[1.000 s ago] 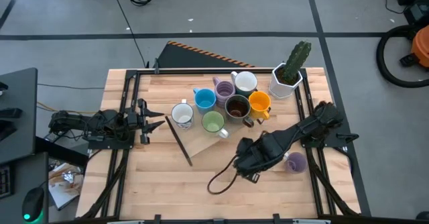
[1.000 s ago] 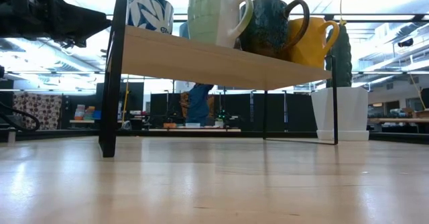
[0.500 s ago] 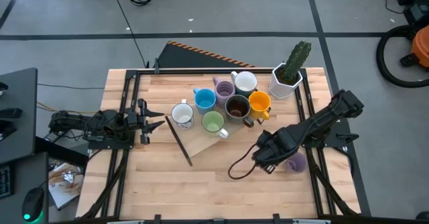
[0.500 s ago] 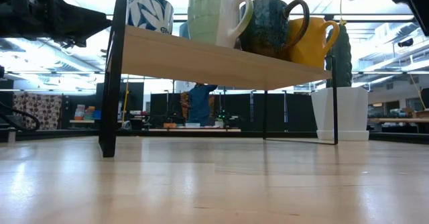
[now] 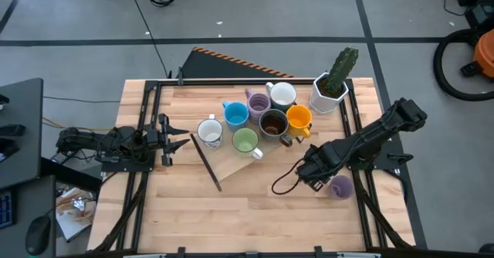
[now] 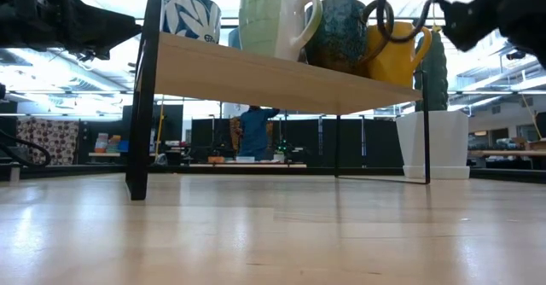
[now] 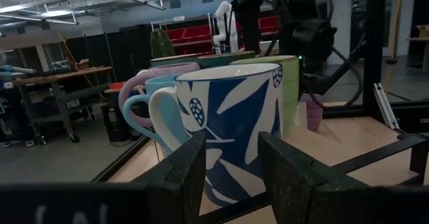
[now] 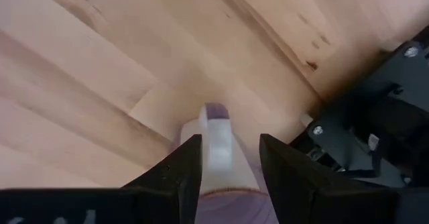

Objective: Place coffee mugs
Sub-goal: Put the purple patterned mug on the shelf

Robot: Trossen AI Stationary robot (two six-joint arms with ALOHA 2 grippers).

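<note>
Several coffee mugs stand on a raised wooden shelf (image 5: 231, 161): white with blue leaves (image 5: 208, 132), blue (image 5: 236, 114), lavender (image 5: 257, 103), white (image 5: 282, 95), dark brown (image 5: 272, 123), orange (image 5: 298, 119) and green (image 5: 245, 140). One more lavender mug (image 5: 340, 187) rests on the table at the right. My right gripper (image 8: 230, 147) hovers open over it, pointing down; the mug's handle (image 8: 216, 131) shows between the fingers, apart from them. My left gripper (image 7: 231, 177) waits open at the table's left, level, facing the leaf-patterned mug (image 7: 234, 123).
A white faceted pot with a cactus (image 5: 330, 88) stands at the far right, beside the shelf. Black frame rails (image 5: 361, 146) run along both table sides. A black cable loop (image 5: 282, 185) hangs from my right arm. Bare wood lies at the near side.
My right gripper has travelled toward the table's right edge and come down, rolling at the wrist, and now stands over the lavender mug on the table. Its cable loop has swung along with it. The mugs have not moved.
</note>
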